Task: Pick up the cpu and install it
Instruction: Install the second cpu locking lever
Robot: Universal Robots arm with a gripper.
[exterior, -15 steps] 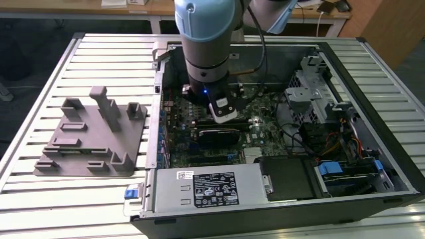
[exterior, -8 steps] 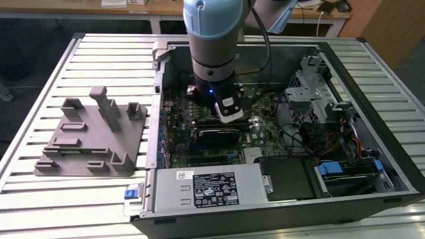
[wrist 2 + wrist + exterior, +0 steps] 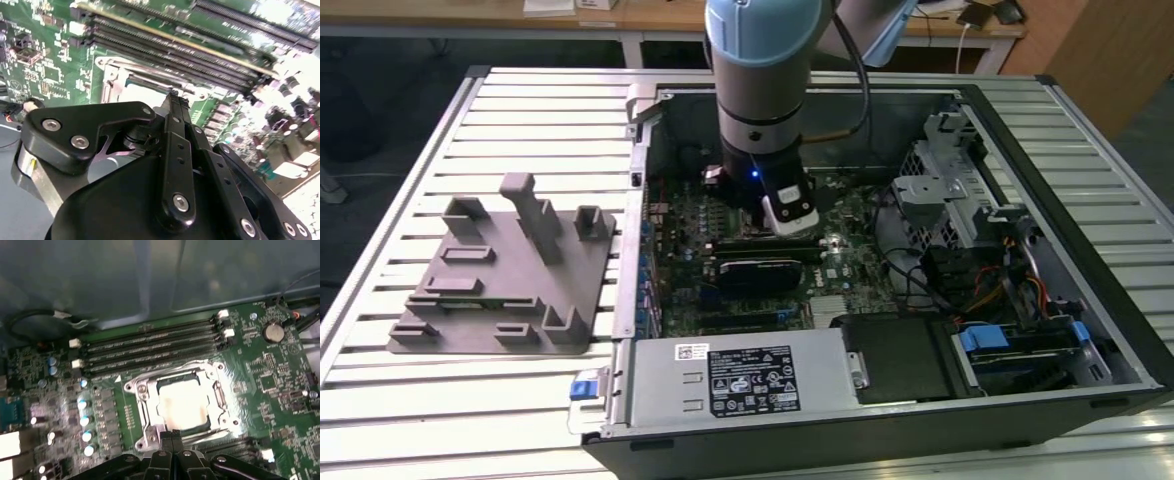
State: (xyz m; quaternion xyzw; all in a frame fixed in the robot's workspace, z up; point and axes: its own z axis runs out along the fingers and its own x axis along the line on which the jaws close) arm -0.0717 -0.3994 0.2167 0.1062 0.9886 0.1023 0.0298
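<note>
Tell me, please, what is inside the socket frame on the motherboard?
In the first wrist view the cpu lies flat inside the socket frame, its pale top plate showing. The gripper covers the frame's near edge; the contacts beneath the cpu cannot be seen.

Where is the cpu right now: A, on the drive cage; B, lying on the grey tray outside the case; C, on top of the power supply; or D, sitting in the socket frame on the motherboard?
D: in the first wrist view the cpu lies inside the metal socket frame on the motherboard.
</note>
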